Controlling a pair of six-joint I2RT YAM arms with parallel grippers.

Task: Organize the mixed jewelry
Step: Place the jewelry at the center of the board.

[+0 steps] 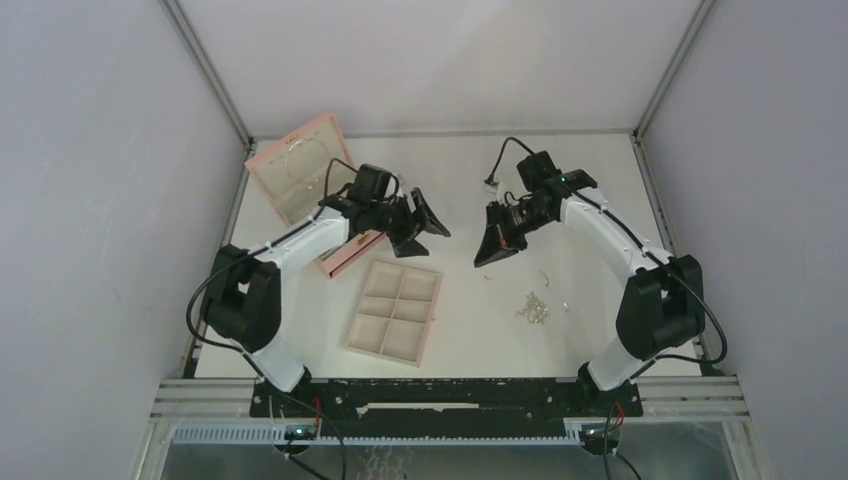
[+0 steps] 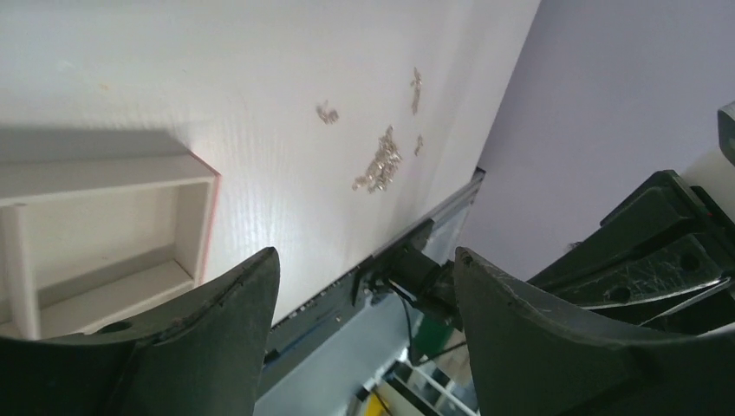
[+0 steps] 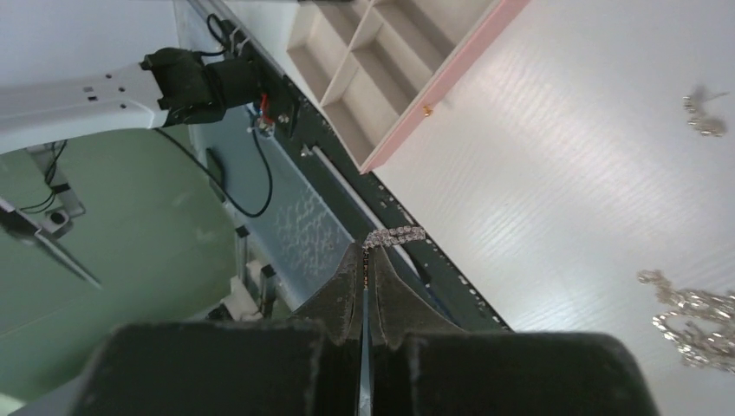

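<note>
At the rear left of the white tabletop (image 1: 470, 170) we see the pink box (image 1: 300, 165), its near part hidden behind the left arm (image 1: 300, 240). The left gripper (image 2: 366, 260) hangs above the table just beyond the beige six-compartment tray (image 1: 382, 303), its jaws spread wide with nothing between them. To the right, across a gap, the right gripper (image 3: 364, 256) faces it, raised off the table. Its jaws are pressed together on a short length of silver chain (image 3: 395, 235) that sticks out sideways from the tips. Further right, the rest of the mixed jewelry (image 1: 536, 308) lies loose on the tabletop between the tray and the right arm (image 1: 620, 235): a tangled chain cluster (image 3: 693, 316) with a few small silver pieces scattered near it.
</note>
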